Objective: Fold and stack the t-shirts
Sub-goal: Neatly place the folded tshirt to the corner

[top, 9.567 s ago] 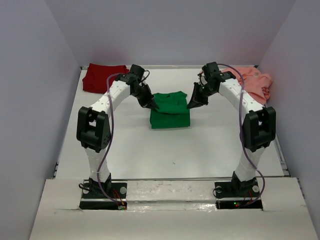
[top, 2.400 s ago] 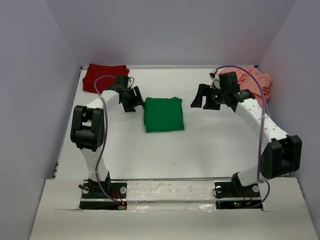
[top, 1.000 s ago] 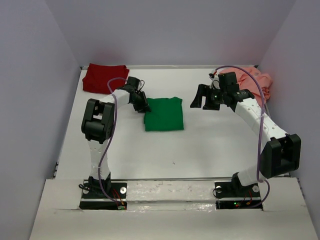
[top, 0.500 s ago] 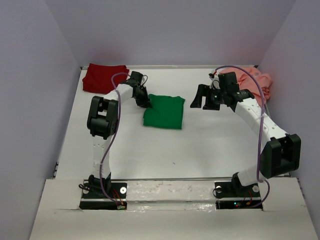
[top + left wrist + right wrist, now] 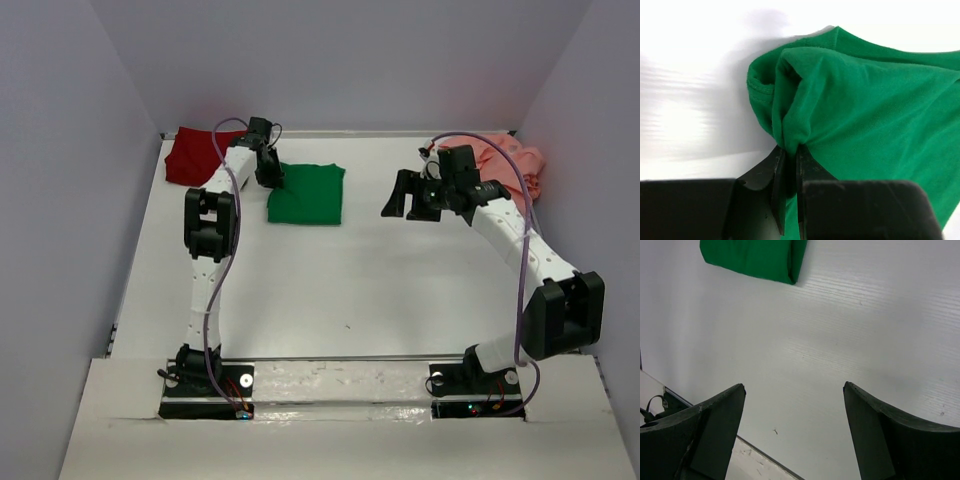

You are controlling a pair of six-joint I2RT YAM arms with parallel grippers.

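The folded bright green t-shirt (image 5: 309,194) lies at the back left of the table. My left gripper (image 5: 272,180) is shut on its left edge. In the left wrist view the green t-shirt (image 5: 875,100) bunches into a pinched ridge between my left gripper (image 5: 790,149) and its two black fingers. The dark red t-shirt (image 5: 196,154) sits in the back left corner, just behind the left arm. The salmon pink t-shirt (image 5: 510,166) lies crumpled in the back right corner. My right gripper (image 5: 403,200) hovers open above the table, right of the green t-shirt (image 5: 757,257), with nothing between its fingers (image 5: 715,425).
Lilac walls close the table on the left, back and right. The white table (image 5: 350,270) stretches toward the arm bases. A raised white ledge (image 5: 340,385) runs along the near edge with both bases on it.
My left gripper has closed on the green t-shirt's left edge and dragged it back and to the left, toward the dark red one. The right arm has risen a little and opened its gripper.
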